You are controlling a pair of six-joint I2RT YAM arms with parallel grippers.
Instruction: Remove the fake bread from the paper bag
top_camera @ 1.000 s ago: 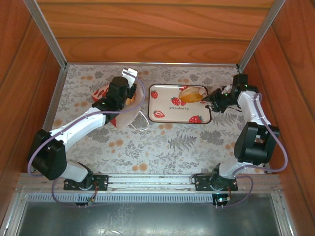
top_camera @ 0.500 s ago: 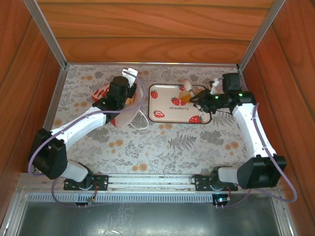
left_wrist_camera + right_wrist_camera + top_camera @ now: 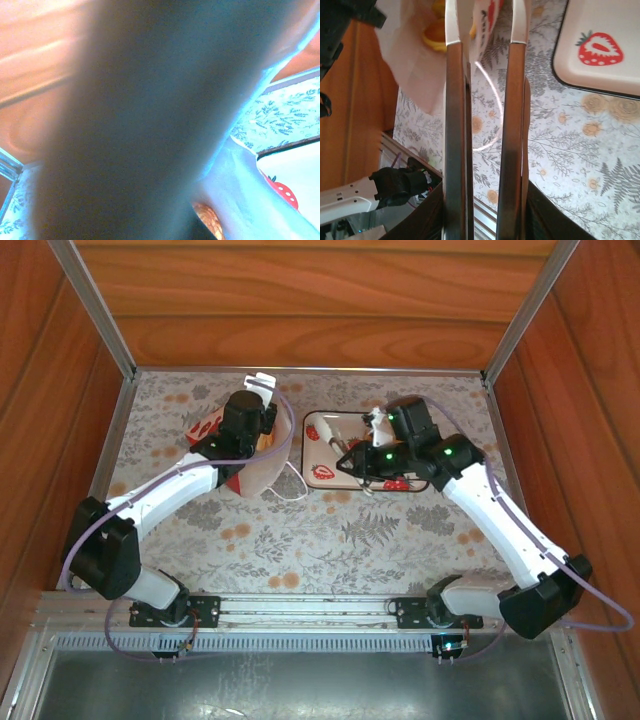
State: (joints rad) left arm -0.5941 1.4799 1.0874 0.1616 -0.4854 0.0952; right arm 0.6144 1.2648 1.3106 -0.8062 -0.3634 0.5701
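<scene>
**Left claw at the rim of the bag (image 3: 250, 472), bread (image 3: 266, 440) inside**

Right claw (image 3: 489, 15) (image 3: 348, 462): fingers parallel with a narrow gap and gripping a pair of tongs; the flowered table (image 3: 560, 150) shows between them. The claw points left, above the near-left corner of the tray (image 3: 318, 430). The tongs' white tips are over the left part of the tray, short of the bag (image 3: 410, 65). Yellow bread (image 3: 437, 35) lies just inside the mouth. A thin cord handle (image 3: 487, 100) loops on the table below the gap. The strawberry tray (image 3: 600, 50) lies to the right of the bag, close beside it.

Left claw (image 3: 245, 435): closed, set down at the bag's far rim. It is hidden under its own wrist, so whether paper is pinched cannot be told. In its wrist view a dark blur sits against the lens. Beside the blur are white paper (image 3: 240, 190), one golden piece of bread (image 3: 207, 222) and a tray corner (image 3: 295, 180).

Bag: tilted on the far-left part of the table, red band to the left, mouth toward the tray.
</scene>
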